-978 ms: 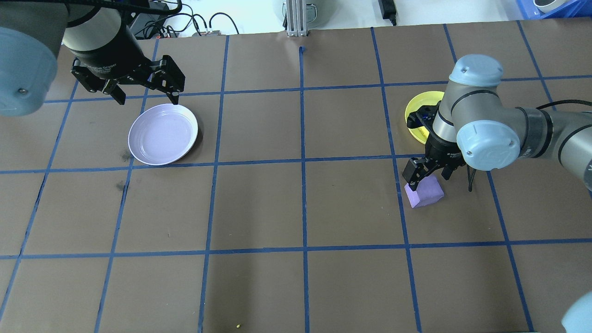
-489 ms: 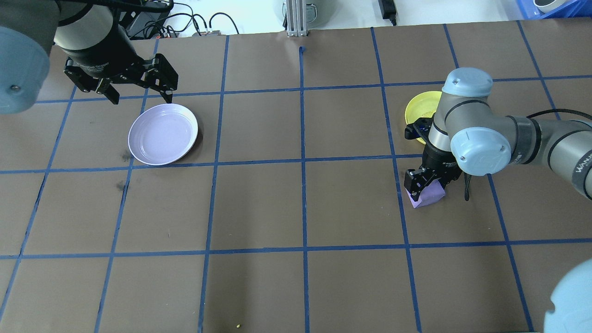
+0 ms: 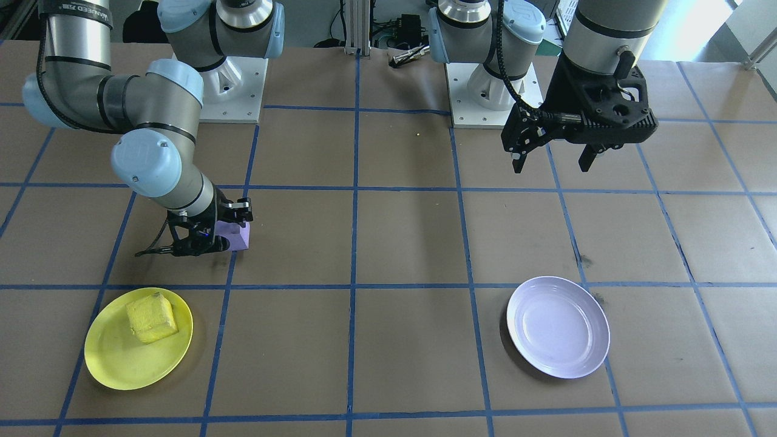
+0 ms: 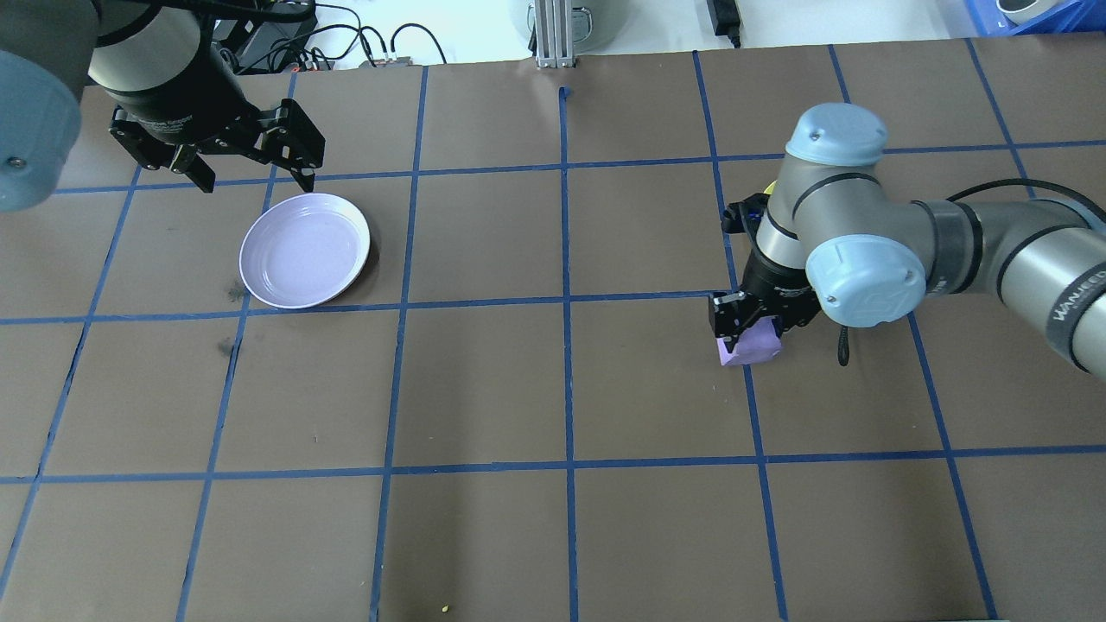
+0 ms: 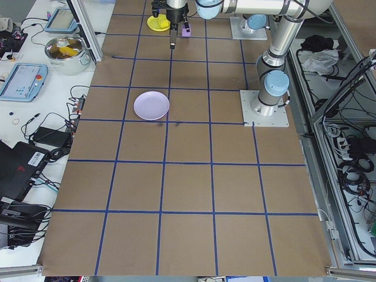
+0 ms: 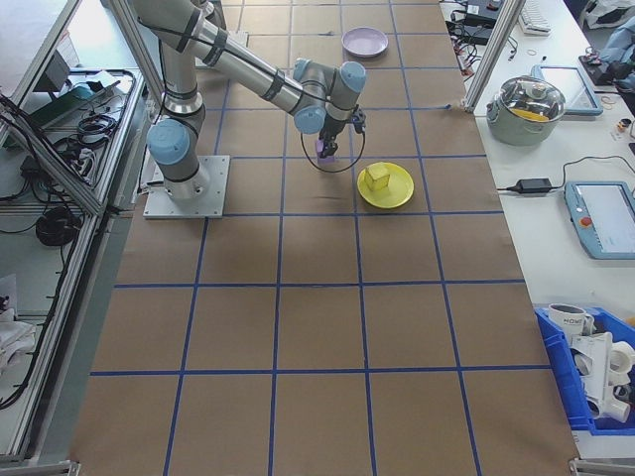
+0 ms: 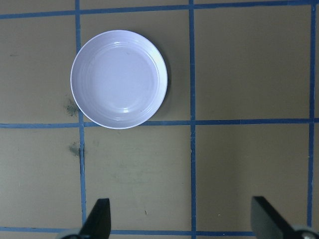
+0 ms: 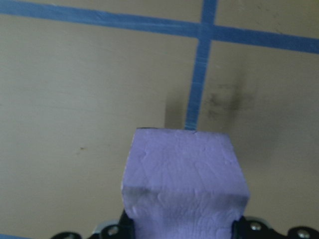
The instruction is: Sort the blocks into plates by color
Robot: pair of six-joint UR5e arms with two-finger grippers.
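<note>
Right gripper [image 4: 750,326]: fingers clamped on the purple block [image 4: 750,347], one on each side. In the right wrist view the block [image 8: 184,184] fills the lower middle of the picture, with the black finger mounts at either side of its base and a blue tape line [image 8: 199,69] running away behind it. Whether the block rests on the table or hangs just clear of it cannot be told. It sits near a crossing of the tape grid, well apart from both plates.

Yellow plate [image 3: 115,364]: on the brown table [image 3: 413,255] at the robot's right, on the operators' side of the right gripper. In the overhead view the right arm covers it.

Yellow block [image 3: 152,317]: lies inside the yellow plate, toward the rim nearest the robot.

Lavender plate [image 4: 304,250]: on the table at the robot's left, nothing in it. The left wrist view shows it whole [image 7: 118,78], set in one grid square with its lower rim meeting a tape line.

Left gripper [image 4: 249,171]: fingers spread wide apart, holding nothing, raised above the table. In the overhead view it sits just beyond the plate's far rim. Both fingertips [image 7: 99,219] show at the bottom edge of its wrist view, far apart.

Dark smudges [image 4: 232,294]: on the table paper just beside the lavender plate.
</note>
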